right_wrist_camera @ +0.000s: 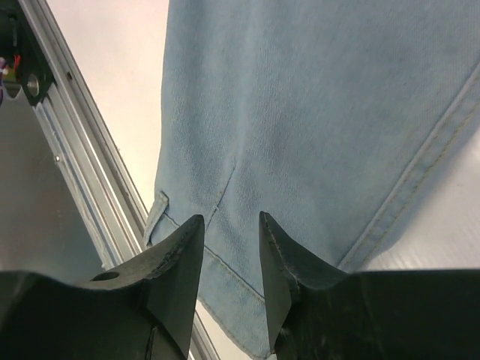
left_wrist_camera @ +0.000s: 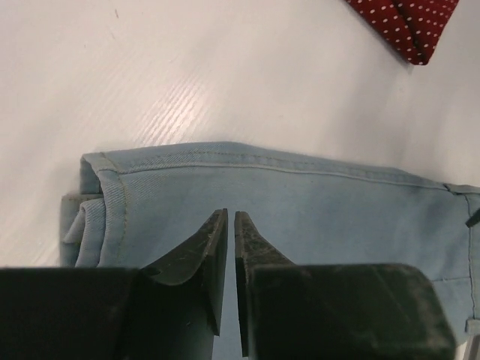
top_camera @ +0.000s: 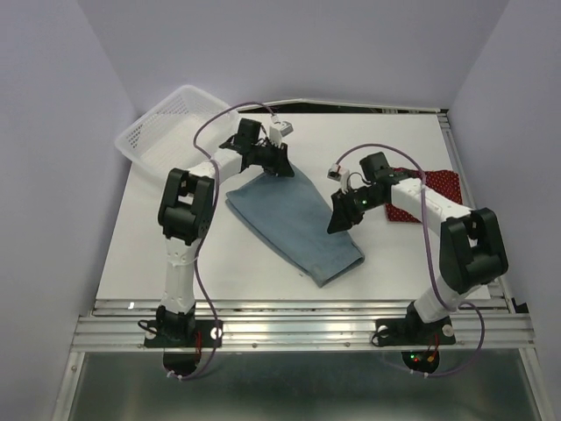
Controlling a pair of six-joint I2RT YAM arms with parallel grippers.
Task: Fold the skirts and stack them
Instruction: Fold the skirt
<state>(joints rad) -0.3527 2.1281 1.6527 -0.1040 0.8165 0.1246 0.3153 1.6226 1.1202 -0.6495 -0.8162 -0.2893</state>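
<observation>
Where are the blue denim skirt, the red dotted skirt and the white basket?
blue denim skirt (top_camera: 294, 219): top view, middle of the cloth.
red dotted skirt (top_camera: 436, 185): top view, its uncovered right part.
white basket (top_camera: 162, 123): top view, its bare mesh.

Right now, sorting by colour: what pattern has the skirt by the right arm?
Dark red skirt, tiny white dots; clearest in left wrist view.

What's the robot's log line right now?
denim skirt: folded | left gripper: nearly shut over it | right gripper: open over it | red skirt: apart
</observation>
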